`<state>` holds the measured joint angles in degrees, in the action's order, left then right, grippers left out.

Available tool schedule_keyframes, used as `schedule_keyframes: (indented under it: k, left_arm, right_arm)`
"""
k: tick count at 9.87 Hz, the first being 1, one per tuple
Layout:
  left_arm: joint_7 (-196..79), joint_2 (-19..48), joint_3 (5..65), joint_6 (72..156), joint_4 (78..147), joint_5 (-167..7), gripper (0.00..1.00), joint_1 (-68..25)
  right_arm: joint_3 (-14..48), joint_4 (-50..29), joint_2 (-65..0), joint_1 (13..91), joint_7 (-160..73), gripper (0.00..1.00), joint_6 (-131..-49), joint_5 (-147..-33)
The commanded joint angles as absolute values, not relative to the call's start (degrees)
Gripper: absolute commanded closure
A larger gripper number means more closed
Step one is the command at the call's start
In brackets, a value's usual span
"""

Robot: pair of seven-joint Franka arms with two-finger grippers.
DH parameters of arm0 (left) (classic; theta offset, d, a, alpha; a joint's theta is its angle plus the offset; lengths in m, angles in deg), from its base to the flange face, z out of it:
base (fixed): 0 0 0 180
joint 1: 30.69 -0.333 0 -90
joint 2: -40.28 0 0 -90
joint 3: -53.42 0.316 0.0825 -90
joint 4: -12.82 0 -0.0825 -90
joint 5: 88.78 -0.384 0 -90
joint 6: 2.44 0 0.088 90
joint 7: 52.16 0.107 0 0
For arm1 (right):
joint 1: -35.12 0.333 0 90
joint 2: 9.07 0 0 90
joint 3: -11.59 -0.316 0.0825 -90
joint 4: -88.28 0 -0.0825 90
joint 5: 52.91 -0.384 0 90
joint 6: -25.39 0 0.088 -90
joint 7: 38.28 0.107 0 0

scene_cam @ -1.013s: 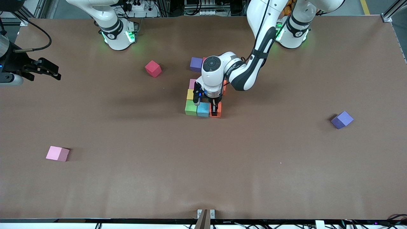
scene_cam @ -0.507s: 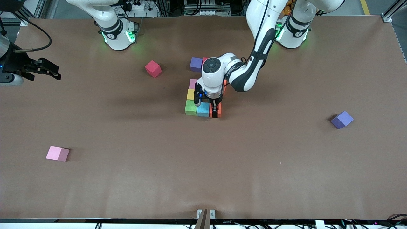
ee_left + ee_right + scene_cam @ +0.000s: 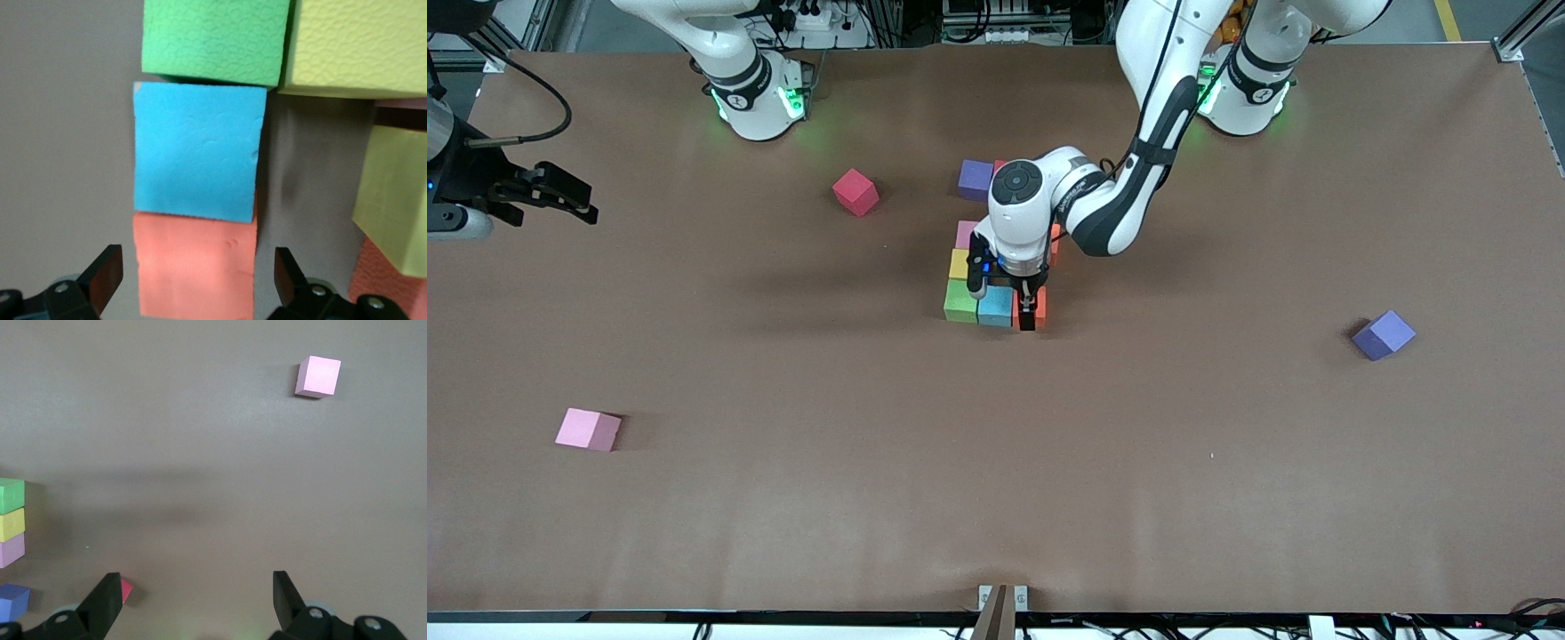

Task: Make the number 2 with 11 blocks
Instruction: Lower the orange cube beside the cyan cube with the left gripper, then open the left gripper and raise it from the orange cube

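The left gripper is down at the cluster of blocks in the middle of the table, its fingers spread wide on either side of the orange block and, in the left wrist view, clear of the block's faces. The left arm reaches out from its base, bends at the elbow and points its wrist straight down over the cluster.

The orange block sits at the end of the row nearest the front camera, touching the light blue block, which in turn touches the green block. Farther from the camera than the green one stand a yellow block and a pink block, making a column. A second yellow block shows in the left wrist view, with bare table between it and the light blue block. A purple block lies at the end of the cluster closest to the bases. All are matte, plain-faced cubes.

Loose blocks lie apart: a red block toward the right arm's base, a lone pink block well off toward the right arm's end of the table, and a purple block toward the left arm's end.

The right gripper waits, held high at the right arm's end of the table, its fingers wide and holding nothing.
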<state>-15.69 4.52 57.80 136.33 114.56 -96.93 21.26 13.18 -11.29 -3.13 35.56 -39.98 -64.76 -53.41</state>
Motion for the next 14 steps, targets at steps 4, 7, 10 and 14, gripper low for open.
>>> schedule_keyframes:
  k: [4, 7, 10, 14]
  left_arm:
    - [-14.55, 10.12, 58.70, 130.21, 114.86, -95.28, 0.00, 22.31]
    - [-14.46, 18.36, 60.70, 122.58, 114.86, -89.61, 0.00, 19.17]
    - [-15.16, 24.53, 63.68, 119.30, 114.51, -86.24, 0.00, 11.26]
    - [-18.30, 29.98, 66.34, 118.50, 113.71, -82.45, 0.00, -1.47]
  right_arm:
    - [12.11, -10.95, -3.27, 34.33, -39.16, 0.00, -64.17, -52.38]
    - [12.11, -10.95, -3.27, 34.33, -39.16, 0.00, -64.17, -52.38]
    - [12.11, -11.04, -3.27, 34.33, -39.16, 0.00, -64.17, -52.38]
    - [12.11, -11.04, -3.27, 34.33, -39.16, 0.00, -64.26, -52.38]
